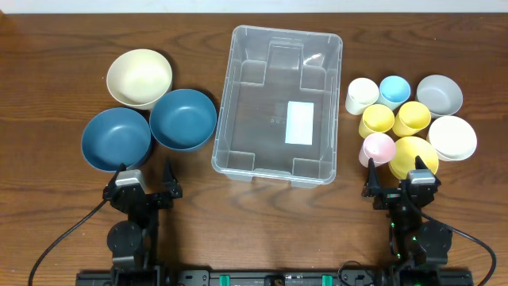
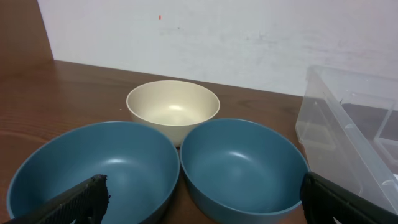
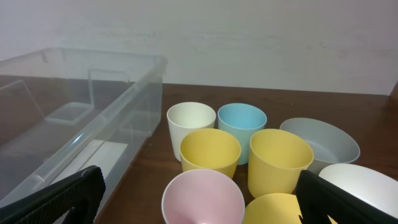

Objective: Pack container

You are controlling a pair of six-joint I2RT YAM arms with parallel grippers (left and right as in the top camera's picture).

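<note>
The large clear plastic container (image 1: 278,103) stands empty in the middle of the table, a white label on its base. Its edge shows in the left wrist view (image 2: 354,130) and the right wrist view (image 3: 81,118). My left gripper (image 1: 143,189) is open and empty near the front edge, just in front of two blue bowls (image 2: 242,165) (image 2: 87,171) and a cream bowl (image 2: 173,109). My right gripper (image 1: 399,189) is open and empty, just in front of a pink cup (image 3: 202,196) and yellow cups (image 3: 210,152) (image 3: 280,158).
Left of the container lie a cream bowl (image 1: 140,77) and two blue bowls (image 1: 183,118) (image 1: 116,138). Right of it stand cream (image 1: 362,95), light blue (image 1: 394,90), yellow (image 1: 377,121) and pink (image 1: 378,148) cups, a grey bowl (image 1: 440,95), a white bowl (image 1: 452,137) and a yellow bowl (image 1: 414,155).
</note>
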